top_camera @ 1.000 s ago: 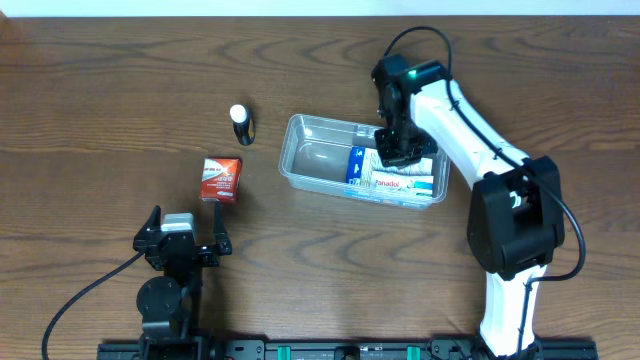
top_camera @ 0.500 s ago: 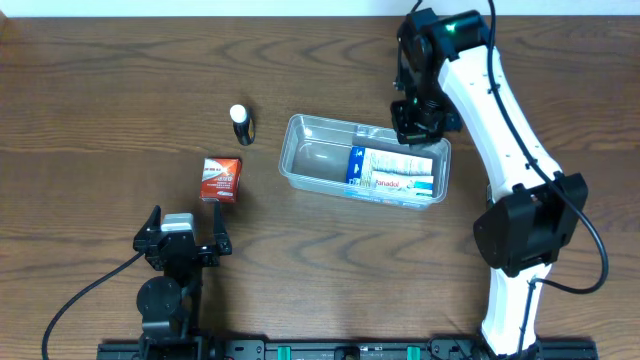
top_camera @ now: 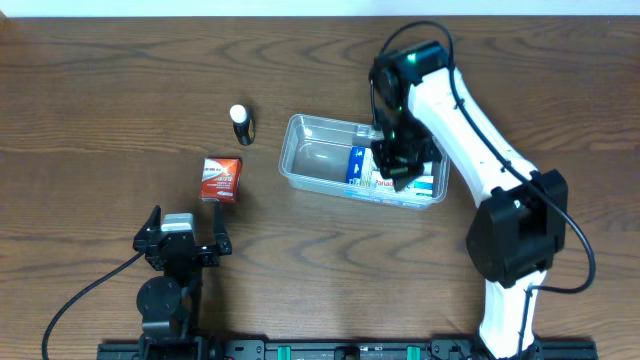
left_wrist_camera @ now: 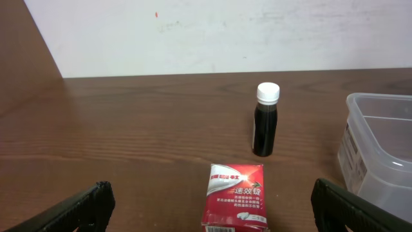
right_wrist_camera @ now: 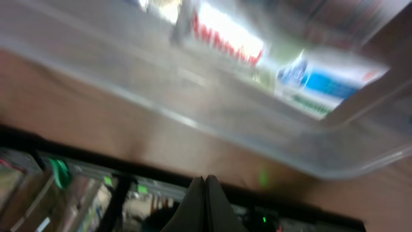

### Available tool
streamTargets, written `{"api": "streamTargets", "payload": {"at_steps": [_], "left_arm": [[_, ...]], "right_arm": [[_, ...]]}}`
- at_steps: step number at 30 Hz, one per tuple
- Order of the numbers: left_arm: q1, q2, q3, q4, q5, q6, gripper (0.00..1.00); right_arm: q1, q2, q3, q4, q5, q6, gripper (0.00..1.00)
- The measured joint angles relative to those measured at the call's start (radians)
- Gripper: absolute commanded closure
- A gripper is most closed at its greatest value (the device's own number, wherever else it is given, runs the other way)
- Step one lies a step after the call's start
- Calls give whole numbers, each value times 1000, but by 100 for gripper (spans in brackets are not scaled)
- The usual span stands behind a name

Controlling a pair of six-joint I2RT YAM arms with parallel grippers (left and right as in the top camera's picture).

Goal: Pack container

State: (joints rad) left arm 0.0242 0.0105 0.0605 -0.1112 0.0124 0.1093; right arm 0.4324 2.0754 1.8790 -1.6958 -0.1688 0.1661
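The clear plastic container (top_camera: 310, 158) lies mid-table with a white and blue medicine box (top_camera: 360, 166) inside its right half. My right gripper (top_camera: 400, 165) hangs over that right half, fingers shut together and empty; its wrist view is blurred and shows the container (right_wrist_camera: 193, 84) with the box (right_wrist_camera: 322, 80) inside. A red box (top_camera: 220, 179) lies left of the container, also in the left wrist view (left_wrist_camera: 235, 196). A small dark bottle with a white cap (top_camera: 241, 124) stands behind it (left_wrist_camera: 266, 120). My left gripper (top_camera: 182, 243) is open and empty, resting near the front edge.
The container's left end shows at the right of the left wrist view (left_wrist_camera: 380, 148). The brown wooden table (top_camera: 100, 100) ends at a white wall at the back. A black rail runs along the front edge (top_camera: 320, 350).
My right gripper rose and swung toward the back right, then came down and forward over the container's right half. The left arm has not moved.
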Motion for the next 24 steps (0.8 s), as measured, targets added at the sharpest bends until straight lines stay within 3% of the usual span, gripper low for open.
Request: {"api": "streamTargets", "payload": {"at_steps": [12,19,24], "left_arm": [[0,0,0,0,0,0,2],[0,0,0,0,0,0,2],[0,0,0,0,0,0,2]], "right_arm": [[4,-340,-406,208,-2,18,99],[3,-369,-583,364,43,96,99],[-3,-369,-605,418,71,125,99]]}}
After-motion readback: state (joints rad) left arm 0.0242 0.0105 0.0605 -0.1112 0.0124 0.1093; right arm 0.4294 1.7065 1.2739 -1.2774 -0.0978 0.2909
